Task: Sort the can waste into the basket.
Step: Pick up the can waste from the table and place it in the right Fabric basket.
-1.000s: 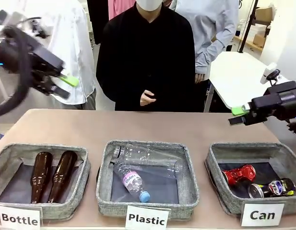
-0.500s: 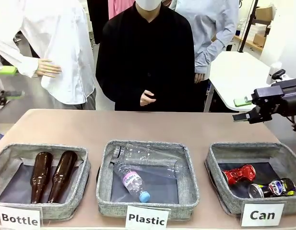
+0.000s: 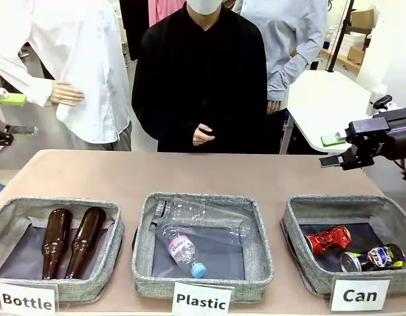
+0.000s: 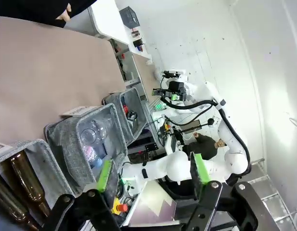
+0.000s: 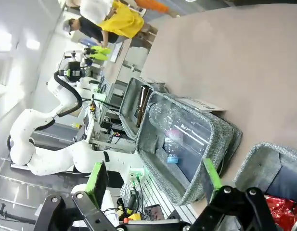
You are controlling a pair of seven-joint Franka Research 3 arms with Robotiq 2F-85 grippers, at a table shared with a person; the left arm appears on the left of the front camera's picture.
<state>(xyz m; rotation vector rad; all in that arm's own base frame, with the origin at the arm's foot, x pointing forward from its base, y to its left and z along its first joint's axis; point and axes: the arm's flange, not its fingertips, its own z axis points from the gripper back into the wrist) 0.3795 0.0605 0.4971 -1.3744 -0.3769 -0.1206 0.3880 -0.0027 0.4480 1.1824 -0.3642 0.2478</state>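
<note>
Two crushed cans lie in the grey basket (image 3: 321, 208) behind the "Can" label: a red can (image 3: 328, 238) and a dark can (image 3: 374, 258) with a round logo. My right gripper (image 3: 331, 150) hovers open above and behind this basket, nothing between its green pads. At the far left edge my left gripper (image 3: 16, 115) is held high, open and empty. The right wrist view looks past its open gripper (image 5: 154, 175) at the basket's corner (image 5: 264, 161) and the red can (image 5: 283, 211). In the left wrist view the open gripper (image 4: 153, 171) frames a white robot arm.
A bin labelled "Bottle" (image 3: 12, 210) holds two brown glass bottles. The middle "Plastic" bin (image 3: 258, 224) holds clear plastic bottles. A person in black (image 3: 199, 79) stands at the far side, hands held together. Bare tabletop (image 3: 203, 171) lies behind the bins.
My left arm swung away from the upper left and now shows only at the left edge. My right gripper barely moved. The cans have not moved.
</note>
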